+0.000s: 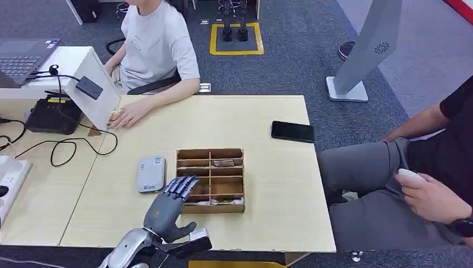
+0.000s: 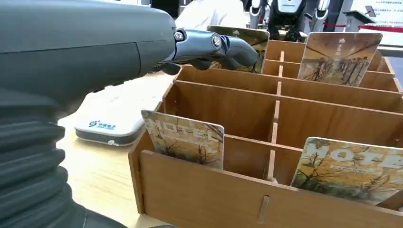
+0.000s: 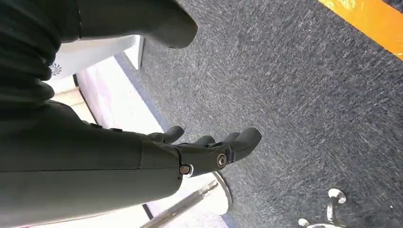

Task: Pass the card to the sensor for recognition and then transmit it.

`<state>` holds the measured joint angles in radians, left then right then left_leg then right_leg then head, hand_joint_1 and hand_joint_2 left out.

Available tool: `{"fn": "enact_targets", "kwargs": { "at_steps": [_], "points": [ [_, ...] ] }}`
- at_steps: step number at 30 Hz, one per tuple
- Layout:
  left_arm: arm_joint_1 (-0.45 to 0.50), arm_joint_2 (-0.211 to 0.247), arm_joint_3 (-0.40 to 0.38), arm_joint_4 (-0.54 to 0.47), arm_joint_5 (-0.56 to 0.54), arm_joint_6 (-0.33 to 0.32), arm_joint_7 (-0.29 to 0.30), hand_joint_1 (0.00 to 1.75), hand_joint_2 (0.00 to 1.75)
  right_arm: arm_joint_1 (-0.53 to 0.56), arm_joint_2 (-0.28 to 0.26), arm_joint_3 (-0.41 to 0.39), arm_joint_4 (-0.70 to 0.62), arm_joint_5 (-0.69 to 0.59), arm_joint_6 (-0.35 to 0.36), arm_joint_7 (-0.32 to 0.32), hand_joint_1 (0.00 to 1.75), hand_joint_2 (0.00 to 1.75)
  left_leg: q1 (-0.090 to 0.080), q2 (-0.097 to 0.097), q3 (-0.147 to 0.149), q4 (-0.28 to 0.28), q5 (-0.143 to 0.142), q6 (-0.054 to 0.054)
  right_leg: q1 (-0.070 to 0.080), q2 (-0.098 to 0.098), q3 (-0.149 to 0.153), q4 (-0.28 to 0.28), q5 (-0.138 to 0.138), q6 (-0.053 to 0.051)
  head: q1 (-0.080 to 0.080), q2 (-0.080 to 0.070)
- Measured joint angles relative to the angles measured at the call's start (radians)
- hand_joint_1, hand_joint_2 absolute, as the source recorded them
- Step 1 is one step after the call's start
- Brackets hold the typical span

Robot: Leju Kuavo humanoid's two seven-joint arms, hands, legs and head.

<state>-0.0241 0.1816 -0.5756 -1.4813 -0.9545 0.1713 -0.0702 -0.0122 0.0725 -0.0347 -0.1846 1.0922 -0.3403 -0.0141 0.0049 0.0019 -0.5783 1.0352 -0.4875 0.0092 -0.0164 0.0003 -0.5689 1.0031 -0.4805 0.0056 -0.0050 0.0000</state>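
Observation:
A wooden divided box (image 1: 210, 180) stands mid-table with several picture cards upright in its compartments; one card (image 2: 187, 138) leans in the near-left slot, another card (image 2: 349, 166) beside it, and a third card (image 2: 340, 57) at the far side. My left hand (image 1: 170, 204) hovers at the box's left edge, fingers spread over the compartments and holding nothing; the left wrist view has the left hand (image 2: 204, 45) stretched above the box. A white sensor pad (image 1: 150, 173) lies just left of the box. My right hand (image 3: 209, 152) hangs over the carpet, fingers loosely extended, empty.
A black phone (image 1: 293, 131) lies at the table's far right. A person seated across rests a hand (image 1: 129, 116) on the table near a white stand (image 1: 92, 84) and cables. Another person (image 1: 424, 167) sits close to the table's right edge.

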Motion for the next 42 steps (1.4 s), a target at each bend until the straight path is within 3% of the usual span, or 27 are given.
{"fn": "enact_targets", "kwargs": {
  "at_steps": [8, 9, 10, 12, 17, 19, 21, 24, 42],
  "points": [
    [0.009, -0.005, 0.013, 0.0, -0.006, 0.008, 0.007, 0.0, 1.75, 0.003, 0.004, 0.0, 0.0, 0.007, 0.0, 0.004, 0.0, 1.75, 0.0, 0.0, 0.0, 0.0, 0.0, 0.0, 0.0, 0.0, 0.0, 0.0, 0.0, 0.0, 0.0, 0.0],
    [0.01, -0.006, 0.015, 0.0, -0.006, 0.008, 0.007, 0.54, 1.75, 0.003, 0.006, 0.0, 0.0, 0.007, 0.0, 0.005, 0.0, 1.75, 0.0, 0.0, 0.0, 0.0, 0.0, 0.0, 0.0, 0.0, 0.0, 0.0, 0.0, 0.0, 0.0, 0.0],
    [0.012, -0.007, 0.016, 0.0, -0.006, 0.008, 0.007, 1.57, 1.75, 0.002, 0.006, 0.0, 0.0, 0.007, 0.0, 0.005, 0.0, 1.75, 0.0, 0.0, 0.0, 0.0, 0.0, 0.0, 0.0, 0.0, 0.0, 0.0, 0.0, 0.0, 0.0, 0.0],
    [0.013, -0.01, 0.022, 0.0, -0.006, 0.008, 0.007, 1.71, 1.75, 0.002, 0.008, 0.0, 0.0, 0.009, 0.0, 0.006, 0.0, 1.75, 0.0, 0.0, 0.0, 0.0, 0.0, 0.0, 0.0, 0.0, 0.0, 0.0, 0.0, 0.0, 0.0, 0.0],
    [0.012, -0.01, 0.031, 0.0, -0.036, 0.016, 0.02, 1.47, 1.75, 0.001, 0.011, 0.0, -0.001, 0.016, 0.0, 0.01, 0.0, 1.75, 0.0, 0.0, 0.0, 0.0, 0.0, 0.0, 0.0, 0.0, 0.0, 0.0, 0.0, 0.0, 0.0, 0.0],
    [0.01, -0.01, 0.034, 0.0, -0.041, 0.02, 0.021, 1.62, 1.75, 0.001, 0.014, 0.0, -0.002, 0.019, 0.0, 0.011, 0.0, 1.75, 0.0, 0.0, 0.0, 0.0, 0.0, 0.0, 0.0, 0.0, 0.0, 0.0, 0.0, 0.0, 0.0, 0.0],
    [0.008, -0.011, 0.038, 0.0, -0.042, 0.022, 0.021, 1.45, 1.75, 0.001, 0.015, 0.0, -0.003, 0.021, 0.0, 0.011, 0.0, 1.75, 0.0, 0.0, 0.0, 0.0, 0.0, 0.0, 0.0, 0.0, 0.001, 0.0, 0.0, 0.0, 0.0, 0.0],
    [0.005, -0.012, 0.044, 0.0, -0.039, 0.022, 0.021, 1.57, 1.75, 0.0, 0.016, 0.0, -0.005, 0.021, 0.001, 0.006, 0.0, 1.75, 0.0, 0.0, 0.001, 0.0, 0.0, 0.0, 0.0, 0.0, 0.001, 0.0, 0.0, 0.0, 0.0, 0.0],
    [0.005, -0.013, 0.048, 0.0, -0.037, 0.022, 0.02, 1.61, 1.75, -0.004, 0.017, 0.0, -0.006, 0.02, 0.001, 0.005, 0.0, 1.75, 0.0, 0.0, 0.0, 0.0, 0.0, 0.0, 0.0, 0.0, 0.0, 0.0, 0.0, 0.0, 0.0, 0.0]
  ]
}}
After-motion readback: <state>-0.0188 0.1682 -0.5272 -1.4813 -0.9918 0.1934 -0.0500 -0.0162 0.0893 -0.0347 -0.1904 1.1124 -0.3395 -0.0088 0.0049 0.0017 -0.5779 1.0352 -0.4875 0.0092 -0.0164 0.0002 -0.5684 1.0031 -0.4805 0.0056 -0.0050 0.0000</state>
